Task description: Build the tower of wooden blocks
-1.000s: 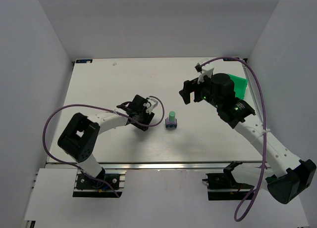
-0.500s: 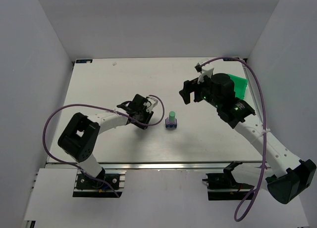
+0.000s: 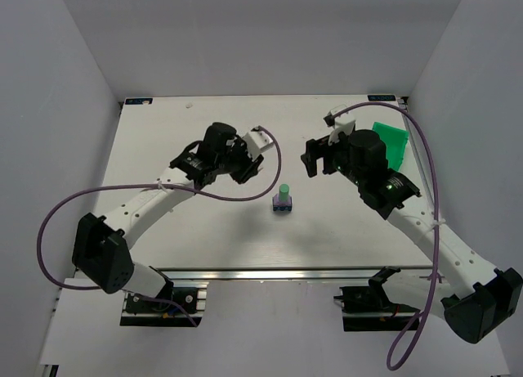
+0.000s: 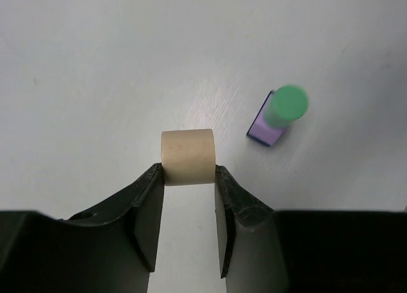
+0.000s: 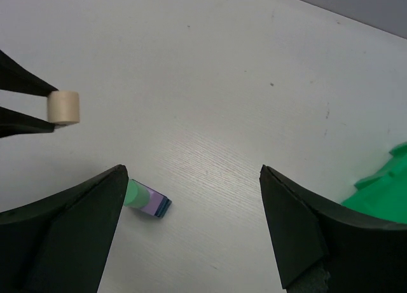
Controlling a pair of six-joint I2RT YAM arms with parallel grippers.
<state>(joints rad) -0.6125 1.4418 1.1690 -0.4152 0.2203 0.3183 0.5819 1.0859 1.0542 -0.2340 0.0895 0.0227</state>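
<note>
Above a white worktop (image 3: 163, 132), the right arm's (image 3: 425, 230) jaws hang wide open and empty. The left arm's (image 3: 155, 199) jaws pinch a cream block (image 4: 187, 156) aloft. Mid-worktop stands the tower (image 3: 283, 199), three blocks high, green topmost. The cream block seemingly remains to be stacked.

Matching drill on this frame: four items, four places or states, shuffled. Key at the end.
1. beige block
2. mint cylinder
3. right fingers
4. green bin

a. at the right edge of the table
b. standing on the lilac block
c. clamped between the left fingers
d. spread wide, holding nothing

Pairs: 1-c, 2-b, 3-d, 4-a
</note>
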